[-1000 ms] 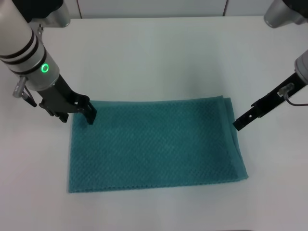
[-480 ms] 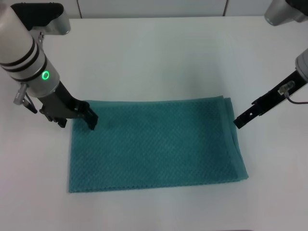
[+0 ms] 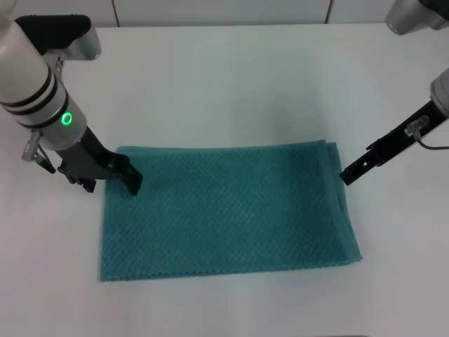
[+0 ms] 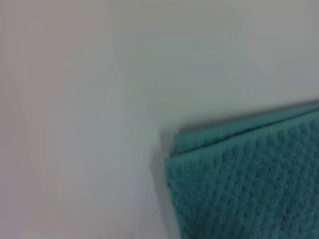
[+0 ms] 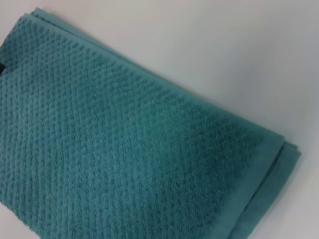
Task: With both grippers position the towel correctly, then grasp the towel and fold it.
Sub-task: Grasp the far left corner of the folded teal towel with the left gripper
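The teal waffle-weave towel (image 3: 228, 214) lies flat on the white table, doubled over, with its layered edges at the right. My bulkier left gripper (image 3: 112, 182) is open at the towel's far left corner. One black finger (image 3: 133, 181) rests over the cloth and the other sits just off the towel's left edge. The left wrist view shows only that layered corner (image 4: 239, 184) from close by. My slim right gripper (image 3: 349, 175) hangs just beside the towel's far right corner and holds nothing. The right wrist view looks down on the towel (image 5: 124, 144).
The white table (image 3: 231, 84) stretches bare around the towel on all sides. A white wall or panel edge runs along the back (image 3: 224, 10).
My left gripper has come down a little at the towel's far left corner, uncovering more of the far edge. The right gripper has hardly moved, and the towel lies as before.
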Robot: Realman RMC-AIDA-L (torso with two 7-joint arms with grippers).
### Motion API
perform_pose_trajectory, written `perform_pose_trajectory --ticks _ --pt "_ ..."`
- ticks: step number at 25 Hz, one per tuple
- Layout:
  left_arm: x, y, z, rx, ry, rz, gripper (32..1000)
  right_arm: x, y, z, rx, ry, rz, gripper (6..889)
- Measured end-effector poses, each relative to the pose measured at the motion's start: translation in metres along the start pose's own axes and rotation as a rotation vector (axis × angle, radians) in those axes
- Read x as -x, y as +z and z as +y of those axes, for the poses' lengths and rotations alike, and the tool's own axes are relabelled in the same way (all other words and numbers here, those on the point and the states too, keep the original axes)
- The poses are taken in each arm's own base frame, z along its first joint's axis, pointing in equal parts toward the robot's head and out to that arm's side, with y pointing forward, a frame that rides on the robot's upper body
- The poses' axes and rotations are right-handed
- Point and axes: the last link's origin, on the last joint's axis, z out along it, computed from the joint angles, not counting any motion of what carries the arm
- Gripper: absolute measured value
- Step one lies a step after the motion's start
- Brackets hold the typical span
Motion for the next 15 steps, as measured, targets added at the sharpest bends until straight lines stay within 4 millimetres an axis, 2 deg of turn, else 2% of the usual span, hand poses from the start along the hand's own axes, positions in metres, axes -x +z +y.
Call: perform_pose_trajectory --ticks 15 --pt "0.005 0.012 -0.008 -0.037 -0.003 -0.008 860 0.0 0.0 0.0 -0.001 0.001 -0.002 854"
